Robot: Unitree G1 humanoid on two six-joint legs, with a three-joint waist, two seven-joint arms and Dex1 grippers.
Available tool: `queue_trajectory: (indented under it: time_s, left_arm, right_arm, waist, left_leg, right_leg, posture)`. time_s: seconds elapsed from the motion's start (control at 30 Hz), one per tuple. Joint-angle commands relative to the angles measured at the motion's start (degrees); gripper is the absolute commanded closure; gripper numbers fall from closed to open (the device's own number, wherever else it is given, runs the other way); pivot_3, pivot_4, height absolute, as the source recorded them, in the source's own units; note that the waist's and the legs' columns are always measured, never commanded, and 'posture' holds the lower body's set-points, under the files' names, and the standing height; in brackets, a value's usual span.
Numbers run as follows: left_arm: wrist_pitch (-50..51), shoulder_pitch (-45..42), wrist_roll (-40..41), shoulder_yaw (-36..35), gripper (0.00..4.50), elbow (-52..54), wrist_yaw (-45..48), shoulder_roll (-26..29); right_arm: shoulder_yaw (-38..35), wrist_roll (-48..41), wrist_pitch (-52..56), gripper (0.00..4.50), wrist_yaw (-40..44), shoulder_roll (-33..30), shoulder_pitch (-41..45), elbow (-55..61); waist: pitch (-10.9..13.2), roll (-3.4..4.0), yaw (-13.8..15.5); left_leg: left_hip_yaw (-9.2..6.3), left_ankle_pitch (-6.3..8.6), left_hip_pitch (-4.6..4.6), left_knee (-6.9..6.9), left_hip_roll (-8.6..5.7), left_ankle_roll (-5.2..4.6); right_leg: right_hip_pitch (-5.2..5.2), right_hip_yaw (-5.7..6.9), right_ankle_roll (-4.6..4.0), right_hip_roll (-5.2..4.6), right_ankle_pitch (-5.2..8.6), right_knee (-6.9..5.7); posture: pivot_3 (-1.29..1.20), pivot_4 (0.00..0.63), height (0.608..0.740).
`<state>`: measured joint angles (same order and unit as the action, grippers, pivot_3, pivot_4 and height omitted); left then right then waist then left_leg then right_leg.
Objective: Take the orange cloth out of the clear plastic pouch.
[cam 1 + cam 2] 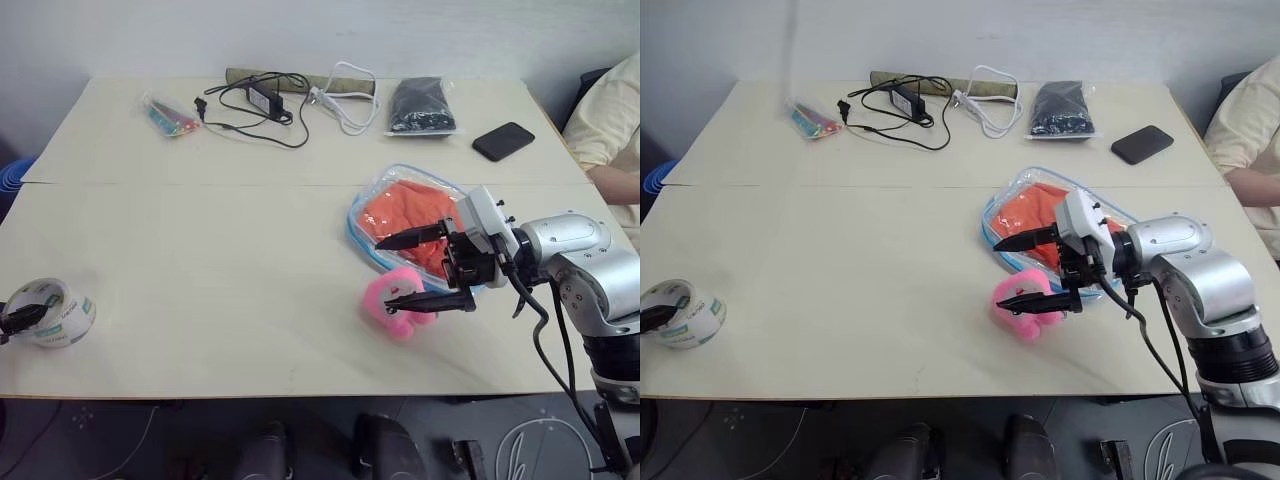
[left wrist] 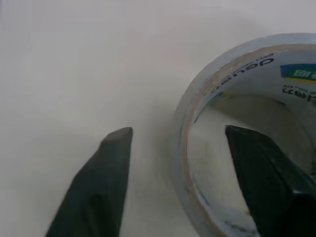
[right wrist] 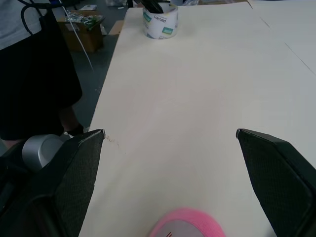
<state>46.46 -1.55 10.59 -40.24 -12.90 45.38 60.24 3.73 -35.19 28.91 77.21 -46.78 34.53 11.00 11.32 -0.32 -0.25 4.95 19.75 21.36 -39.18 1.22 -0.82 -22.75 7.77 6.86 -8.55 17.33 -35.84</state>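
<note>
The clear plastic pouch [image 1: 352,228] with light-blue edging lies flat on the right half of the table. The orange cloth [image 1: 395,215] sits folded inside it. My right gripper [image 1: 382,270] is open and points left. Its upper finger reaches over the pouch and cloth, and its lower finger lies across a pink plush toy [image 1: 398,280] just in front of the pouch. Nothing is held between them. At the table's front left corner my left gripper [image 2: 177,131] is open astride the wall of a tape roll [image 1: 60,312], one finger inside the ring and one outside.
Along the back of the table lie a colourful packet [image 1: 170,118], a black charger with cables [image 1: 262,98], a white cable [image 1: 345,100], a clear bag of black items [image 1: 422,105] and a black phone [image 1: 503,141]. A person's sleeve [image 1: 610,110] shows at the right edge.
</note>
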Motion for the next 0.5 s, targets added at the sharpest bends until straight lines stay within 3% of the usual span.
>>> queue_trajectory:
  time_s: [0.03,0.17,0.27,0.37,0.5]
  left_arm:
    - [2.9,0.2,2.6,-6.0,0.04,5.2,2.1,4.4]
    - [6.8,-0.6,8.9,-10.5,0.04,10.6,9.4,8.1]
    - [11.7,-4.3,19.6,-12.6,0.04,18.7,17.8,11.4]
    - [12.3,-5.3,27.8,-9.3,0.04,27.7,23.8,11.7]
    - [1.1,-5.1,27.0,3.5,0.04,37.6,27.0,12.3]
  right_arm:
    - [-3.3,-0.1,-0.2,0.00,-1.2,-1.4,-1.3,1.5]
    - [-5.0,0.4,0.0,0.00,-3.4,-1.9,-3.3,2.1]
    - [-5.3,3.6,-1.1,0.00,-6.7,-2.2,-4.4,1.6]
    - [-4.3,6.5,0.2,0.00,-11.5,-1.2,-3.4,1.3]
    - [-4.6,5.1,2.8,0.00,-12.3,-1.3,-3.4,3.0]
  waist:
    - [0.0,-0.13,0.1]
    - [0.0,-0.25,0.2]
    - [0.0,-0.26,0.2]
    - [0.0,-0.19,0.0]
    - [0.1,0.05,-0.1]
  left_leg:
    - [0.02,0.00,0.00,0.00,0.01,0.00]
    - [0.09,0.05,-0.02,0.00,-0.01,-0.05]
    - [0.16,0.08,-0.06,0.00,0.01,-0.04]
    - [0.22,0.10,-0.09,0.00,0.01,-0.01]
    - [0.37,0.11,-0.16,0.06,0.08,0.04]
  right_leg:
    - [-0.01,-0.02,0.00,0.00,0.00,-0.01]
    - [-0.02,-0.11,0.00,-0.04,0.00,-0.01]
    - [-0.02,-0.16,0.00,-0.02,0.00,0.00]
    - [-0.03,-0.25,0.00,-0.02,0.00,-0.01]
    - [-0.09,-0.36,-0.02,0.10,0.01,-0.02]
  posture:
    - [0.00,0.150,0.740]
    - [0.00,0.150,0.740]
    - [0.00,0.150,0.740]
    - [0.00,0.150,0.740]
    - [0.00,0.150,0.740]
